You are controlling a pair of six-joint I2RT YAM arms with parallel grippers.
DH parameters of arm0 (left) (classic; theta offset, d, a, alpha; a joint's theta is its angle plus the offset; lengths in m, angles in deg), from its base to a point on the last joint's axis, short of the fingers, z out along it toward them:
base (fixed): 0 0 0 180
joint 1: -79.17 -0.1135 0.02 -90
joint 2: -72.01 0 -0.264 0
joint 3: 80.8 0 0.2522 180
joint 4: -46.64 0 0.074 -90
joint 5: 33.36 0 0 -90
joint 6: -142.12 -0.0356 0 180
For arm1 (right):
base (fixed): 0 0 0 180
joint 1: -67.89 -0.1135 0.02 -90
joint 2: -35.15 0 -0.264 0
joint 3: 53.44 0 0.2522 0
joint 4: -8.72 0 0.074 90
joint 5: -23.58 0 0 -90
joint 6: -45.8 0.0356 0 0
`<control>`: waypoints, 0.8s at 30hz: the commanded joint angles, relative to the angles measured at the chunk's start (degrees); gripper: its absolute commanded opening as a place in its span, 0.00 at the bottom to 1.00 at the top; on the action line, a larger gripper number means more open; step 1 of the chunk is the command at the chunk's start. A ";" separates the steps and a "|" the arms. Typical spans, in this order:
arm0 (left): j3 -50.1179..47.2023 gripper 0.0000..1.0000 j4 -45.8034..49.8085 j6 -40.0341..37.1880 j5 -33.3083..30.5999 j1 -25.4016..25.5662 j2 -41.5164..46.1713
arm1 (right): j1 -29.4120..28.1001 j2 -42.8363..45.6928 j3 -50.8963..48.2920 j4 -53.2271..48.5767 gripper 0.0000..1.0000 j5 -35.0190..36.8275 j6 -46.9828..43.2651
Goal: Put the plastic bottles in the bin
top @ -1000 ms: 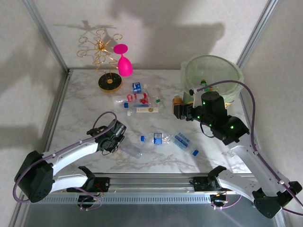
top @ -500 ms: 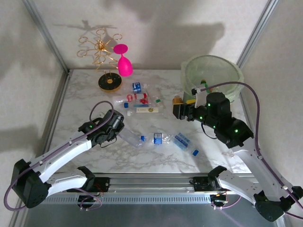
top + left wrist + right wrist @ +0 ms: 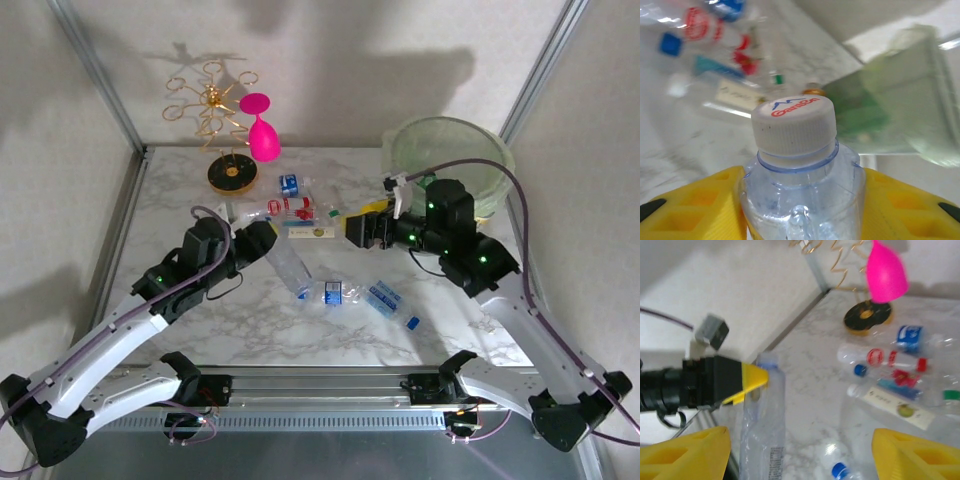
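I am watching the left gripper point(image 3: 262, 239) clamping a clear plastic bottle point(image 3: 799, 165) just below its white cap, holding it tilted over the marble table point(image 3: 200, 330). The right gripper point(image 3: 356, 228) is hanging with its jaws apart and nothing between them, near the far cluster of bottles point(image 3: 290, 212). The bin point(image 3: 482, 136) is standing at the far right corner, and two more bottles point(image 3: 332, 293) are lying mid-table.

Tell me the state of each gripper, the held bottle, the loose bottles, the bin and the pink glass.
left gripper: shut on the held bottle
right gripper: open, empty
held bottle: capped, clamped near its neck
loose bottles: lying on the table
bin: upright, open-topped
pink glass: upside down, foot uppermost
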 commanded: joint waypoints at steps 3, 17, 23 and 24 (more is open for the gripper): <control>3.39 0.44 -15.03 -7.43 13.70 0.41 0.95 | -0.41 -1.10 -0.21 8.51 0.75 -15.36 5.52; 3.92 0.44 -28.29 -6.21 26.15 0.53 1.56 | -3.65 -3.99 -6.13 28.86 0.86 -27.24 19.52; 3.52 0.44 -28.52 -5.96 26.26 0.87 1.64 | -7.84 -5.95 -6.63 31.43 0.84 -27.16 21.23; 3.56 0.44 -28.41 -6.00 26.26 0.87 1.64 | -8.17 -6.16 -6.60 31.70 0.84 -27.15 21.32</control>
